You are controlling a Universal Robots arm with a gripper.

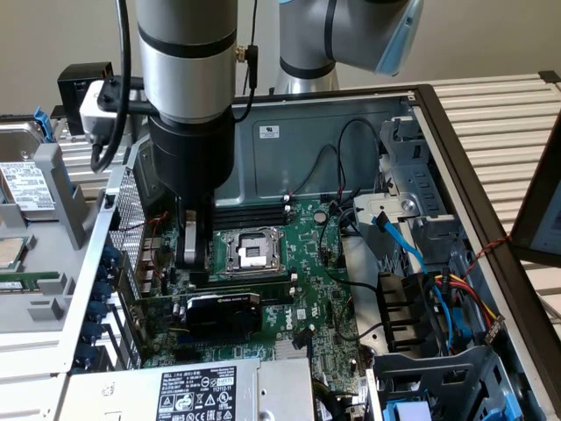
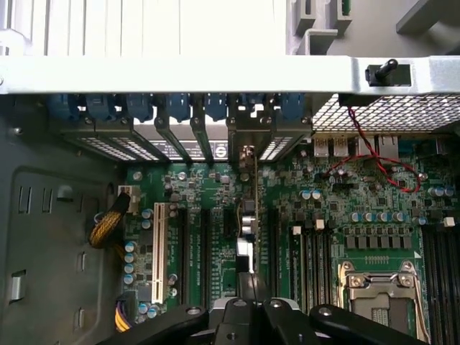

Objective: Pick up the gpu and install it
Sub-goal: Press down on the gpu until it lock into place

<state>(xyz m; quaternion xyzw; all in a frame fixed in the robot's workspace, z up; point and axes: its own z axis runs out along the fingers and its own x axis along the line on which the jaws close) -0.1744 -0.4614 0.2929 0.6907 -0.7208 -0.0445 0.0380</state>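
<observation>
A plain beige wall (image 1: 53, 44) is running across the top of the exterior view. A pale slatted work surface (image 1: 504, 114) is showing at upper right, evenly lit.

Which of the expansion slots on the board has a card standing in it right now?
The slot directly ahead of the fingers: the gpu stands edge-on in it, its bracket at the rear opening. The neighbouring slots hold nothing.

Strong contrast in the wrist view — the case rim (image 2: 215, 72) glares white, the case floor lies shadowed.
</observation>
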